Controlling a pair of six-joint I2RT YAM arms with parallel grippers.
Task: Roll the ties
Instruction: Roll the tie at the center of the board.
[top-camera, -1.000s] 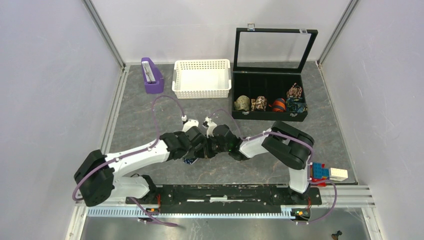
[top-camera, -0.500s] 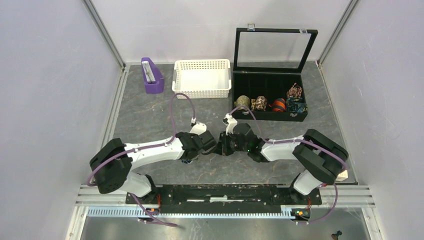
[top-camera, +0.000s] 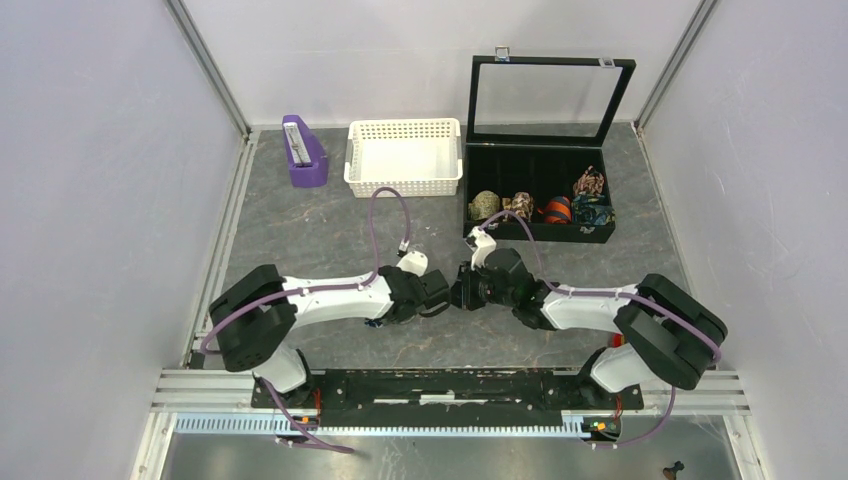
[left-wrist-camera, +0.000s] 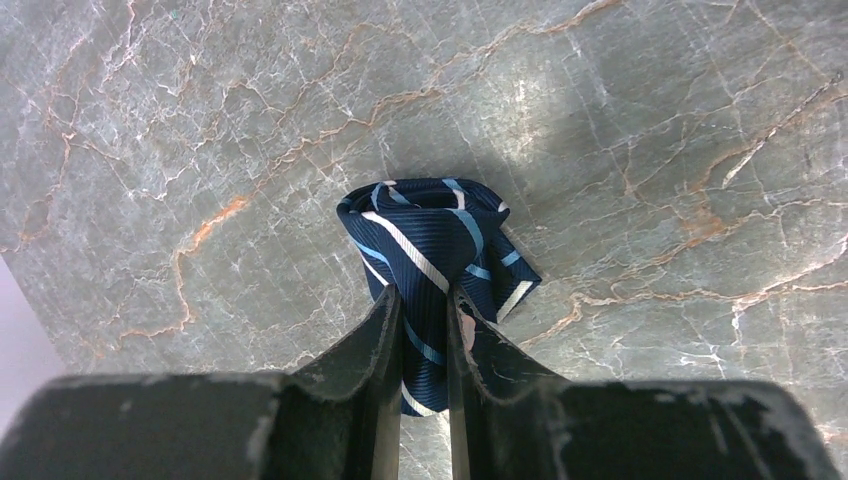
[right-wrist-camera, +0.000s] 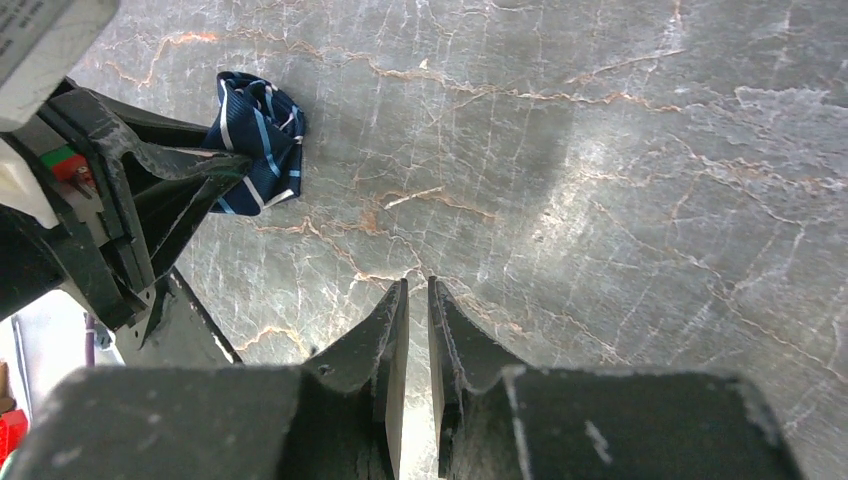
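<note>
Marble tabletop (left-wrist-camera: 650, 150); left fingers (left-wrist-camera: 372, 365) pinch tie (left-wrist-camera: 430, 240) (hidden overhead).

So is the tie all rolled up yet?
Nearly. The navy tie is already a small coil. The left pincer is pinching it. Likely left: carrying it to the black box, beside the other rolls.

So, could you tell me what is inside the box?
In the box, front row: olive roll, brown roll, orange roll, blue roll, with a mottled roll behind it. Rear compartments are too dark to judge; the front wall hides the rolls' bases.
</note>
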